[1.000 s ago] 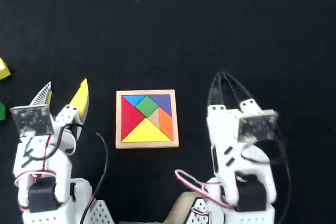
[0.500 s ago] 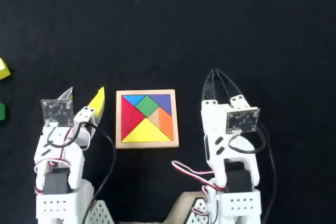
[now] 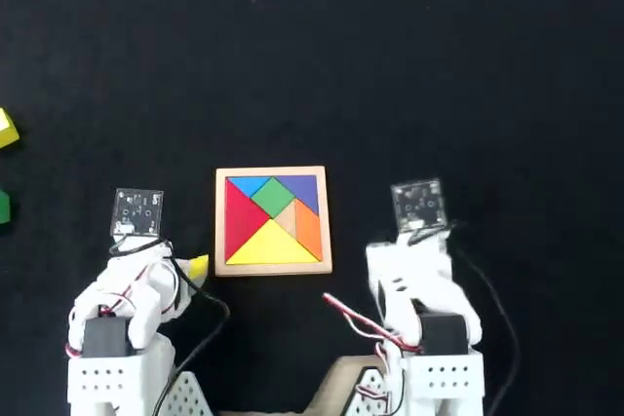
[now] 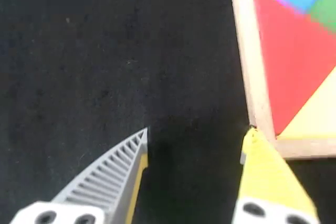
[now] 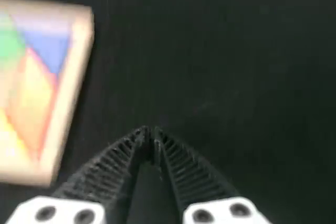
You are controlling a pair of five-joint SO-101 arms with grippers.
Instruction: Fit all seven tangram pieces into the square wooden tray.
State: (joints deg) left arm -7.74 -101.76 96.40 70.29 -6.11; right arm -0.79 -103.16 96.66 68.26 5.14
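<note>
The square wooden tray lies at the table's middle with several coloured tangram pieces flush inside it, filling the square. In the left wrist view my left gripper stands open over bare black cloth, its yellow finger close beside the tray's near corner. The left arm is folded back near the front edge. My right gripper is shut with nothing in it, over the cloth to the right of the tray. The right arm is folded back too.
A yellow block and a green block sit at the table's far left edge. The black cloth behind and right of the tray is open. Cables trail between the arm bases.
Both arms have drawn back toward their bases and folded down. The right gripper, shut a second ago, is still shut. The tray and its pieces have stayed put.
</note>
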